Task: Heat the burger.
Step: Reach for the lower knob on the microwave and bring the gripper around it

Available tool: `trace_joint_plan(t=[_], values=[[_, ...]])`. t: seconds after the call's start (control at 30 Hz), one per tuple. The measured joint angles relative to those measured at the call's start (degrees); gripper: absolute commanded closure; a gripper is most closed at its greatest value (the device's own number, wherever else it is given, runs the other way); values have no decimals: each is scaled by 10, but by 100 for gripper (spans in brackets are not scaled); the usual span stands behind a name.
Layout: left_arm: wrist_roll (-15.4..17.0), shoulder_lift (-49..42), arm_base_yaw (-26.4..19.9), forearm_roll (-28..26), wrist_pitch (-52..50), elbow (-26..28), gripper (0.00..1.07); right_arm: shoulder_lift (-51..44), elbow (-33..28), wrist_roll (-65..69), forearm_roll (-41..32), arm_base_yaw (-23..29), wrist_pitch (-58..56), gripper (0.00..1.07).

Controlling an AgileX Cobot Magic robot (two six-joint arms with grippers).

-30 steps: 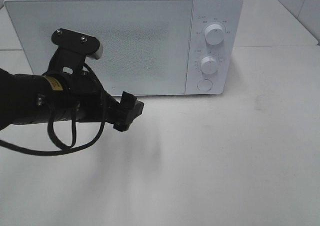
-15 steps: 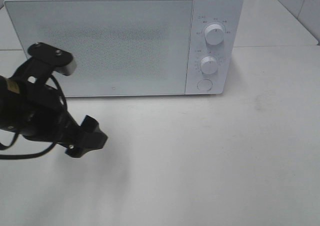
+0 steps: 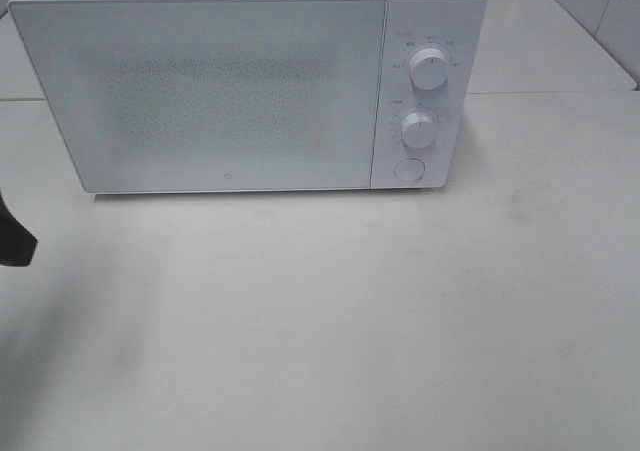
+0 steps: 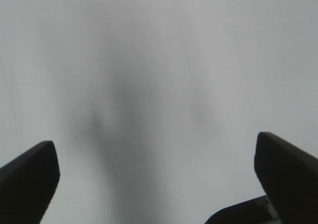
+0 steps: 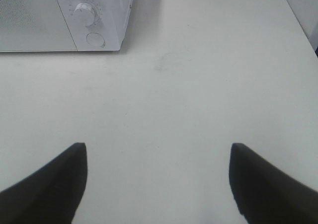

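The burger shows in no view; the counter (image 3: pixel 400 321) is bare of it and the microwave (image 3: pixel 230 81), in the upper left of the exterior frame, has its door (image 3: pixel 210 91) shut, so it probably sits inside. The left gripper (image 4: pixel 155 152) hangs over plain counter with its jaws wide apart, holding nothing. The right gripper (image 5: pixel 159 152) is likewise spread and empty. Loading looks done. Next likely comes setting the heat: reaching a gripper to the lower knob (image 3: pixel 418 129) and closing on it squarely to turn
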State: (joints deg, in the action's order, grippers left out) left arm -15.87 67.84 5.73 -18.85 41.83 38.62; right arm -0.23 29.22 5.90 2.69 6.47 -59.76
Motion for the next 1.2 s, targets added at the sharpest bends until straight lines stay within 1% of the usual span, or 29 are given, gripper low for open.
trace_joint_plan(t=[0.03, 0.07, 0.13, 0.23, 0.3, 0.4, 0.47, 0.5, 0.53, 0.6, 0.63, 0.67, 0.7, 0.77, 0.8, 0.83, 0.87, 0.9, 0.97, 1.0, 1.07, 1.1, 1.17, 1.2], values=[[9, -16, -10, 3, 12, 0, 6, 0, 0, 0, 0, 0, 0, 31], [9, -16, -10, 3, 12, 0, 6, 0, 0, 0, 0, 0, 0, 31], [42, -76, -36, 30, 60, 0, 6, 0, 0, 0, 0, 0, 0, 31], [49, -92, -38, 38, 74, 0, 6, 0, 0, 0, 0, 0, 0, 31], [75, -148, -38, 69, 129, 0, 6, 0, 0, 0, 0, 0, 0, 31], [79, -164, -38, 75, 143, 0, 6, 0, 0, 0, 0, 0, 0, 31], [85, -217, -38, 84, 164, -5, 6, 0, 0, 0, 0, 0, 0, 31], [85, -217, -38, 84, 164, -5, 6, 0, 0, 0, 0, 0, 0, 31], [87, -252, -38, 89, 168, -19, 6, 0, 0, 0, 0, 0, 0, 31], [87, -267, -38, 91, 169, -27, 6, 0, 0, 0, 0, 0, 0, 31], [87, -305, -38, 93, 172, -46, 6, 0, 0, 0, 0, 0, 0, 31], [87, -324, -38, 94, 175, -56, 6, 0, 0, 0, 0, 0, 0, 31], [87, -324, -38, 94, 175, -56, 6, 0, 0, 0, 0, 0, 0, 31], [91, -375, -38, 101, 179, -81, 6, 0, 0, 0, 0, 0, 0, 31], [91, -375, -38, 101, 179, -81, 6, 0, 0, 0, 0, 0, 0, 31], [95, -407, -38, 104, 180, -92, 6, 0, 0, 0, 0, 0, 0, 31], [97, -442, -38, 107, 179, -94, 6, 0, 0, 0, 0, 0, 0, 31], [97, -442, -38, 107, 179, -94, 6, 0, 0, 0, 0, 0, 0, 31], [100, -489, -38, 111, 180, -96, 6, 0, 0, 0, 0, 0, 0, 31], [100, -489, -38, 111, 180, -96, 6, 0, 0, 0, 0, 0, 0, 31], [101, -533, -38, 112, 180, -97, 6, 0, 0, 0, 0, 0, 0, 31], [101, -533, -38, 112, 180, -97, 6, 0, 0, 0, 0, 0, 0, 31], [101, -572, -38, 115, 180, -97, 6, 0, 0, 0, 0, 0, 0, 31], [101, -572, -38, 115, 180, -97, 6, 0, 0, 0, 0, 0, 0, 31]])
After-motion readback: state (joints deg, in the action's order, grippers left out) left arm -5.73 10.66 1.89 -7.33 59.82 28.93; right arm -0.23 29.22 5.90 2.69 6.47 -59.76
